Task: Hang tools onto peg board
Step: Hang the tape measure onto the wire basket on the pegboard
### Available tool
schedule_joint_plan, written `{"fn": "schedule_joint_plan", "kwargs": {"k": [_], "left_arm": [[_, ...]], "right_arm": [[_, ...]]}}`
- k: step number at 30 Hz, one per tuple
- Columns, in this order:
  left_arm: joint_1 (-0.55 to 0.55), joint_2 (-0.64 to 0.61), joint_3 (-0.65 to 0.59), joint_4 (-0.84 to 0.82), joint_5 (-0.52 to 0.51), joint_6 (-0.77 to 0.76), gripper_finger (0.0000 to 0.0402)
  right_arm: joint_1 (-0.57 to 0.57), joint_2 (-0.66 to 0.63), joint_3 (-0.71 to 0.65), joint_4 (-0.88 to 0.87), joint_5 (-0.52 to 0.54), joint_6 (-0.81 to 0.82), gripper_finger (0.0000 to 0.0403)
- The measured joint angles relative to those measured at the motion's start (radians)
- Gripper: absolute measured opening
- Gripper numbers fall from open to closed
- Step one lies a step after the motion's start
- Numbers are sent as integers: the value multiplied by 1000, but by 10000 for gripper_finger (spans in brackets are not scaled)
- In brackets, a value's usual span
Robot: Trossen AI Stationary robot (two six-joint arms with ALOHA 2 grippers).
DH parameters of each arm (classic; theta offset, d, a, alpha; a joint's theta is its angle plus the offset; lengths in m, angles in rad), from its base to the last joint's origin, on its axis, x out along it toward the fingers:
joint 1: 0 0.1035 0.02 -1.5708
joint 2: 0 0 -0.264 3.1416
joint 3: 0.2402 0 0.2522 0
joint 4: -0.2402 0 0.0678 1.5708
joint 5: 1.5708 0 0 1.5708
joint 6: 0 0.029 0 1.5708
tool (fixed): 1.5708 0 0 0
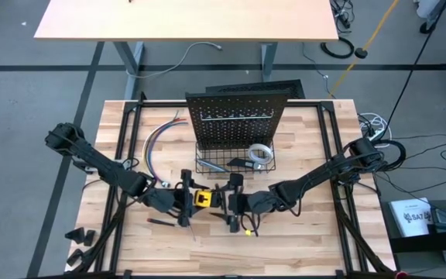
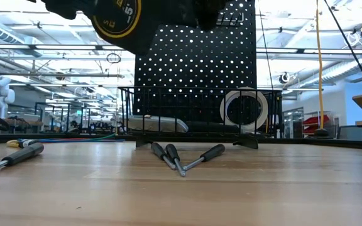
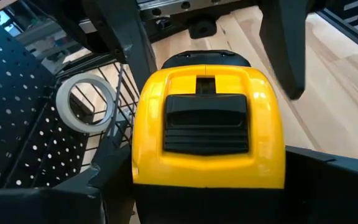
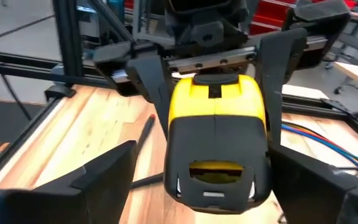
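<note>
From above, you have the peg board (image 1: 235,118) standing at the counter's (image 1: 308,225) far side, with the white tape roll (image 1: 260,153) and the utility knife (image 1: 241,163) already down in its wire basket (image 1: 207,165). Nothing hangs on the pegs themselves that you can make out. Both arms meet in front of the board, the left claw (image 1: 184,198) closed around the yellow tape measure (image 1: 201,198), the right claw (image 1: 233,203) just beside it.

At counter height, the tape measure (image 2: 115,19) is held up off the wood, and three screwdrivers (image 2: 182,157) lie crossed in front of the basket, another (image 2: 14,157) off to one side.

Past your left wrist, the tape measure (image 3: 207,127) fills the view, gripped between that arm's fingers, with the tape roll (image 3: 86,102) beyond.

Past your right wrist, the right claw's fingers (image 4: 98,171) stand wide apart on either side of the tape measure (image 4: 216,134), not gripping it.

So two tools look stowed; the tape measure is mid-handover, and the screwdrivers remain.
</note>
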Motion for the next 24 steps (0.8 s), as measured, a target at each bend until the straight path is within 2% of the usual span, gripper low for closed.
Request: {"fn": "schedule_joint_plan", "kwargs": {"k": [3,8,14,20,24], "left_arm": [[0,0,0,2,-5,-4,268],[0,0,0,0,-3,-36,268],[2,0,1,-15,8,-115,273],[1,-4,5,-69,3,-236,380],[-1,-6,5,-107,-2,-270,390]], "right_arm": [[-1,0,0,-6,39,6,292],[-6,0,0,-28,72,31,210],[-8,1,-1,-20,68,53,210],[-10,3,-3,-38,88,66,210],[-9,-5,-4,-49,125,84,210]]}}
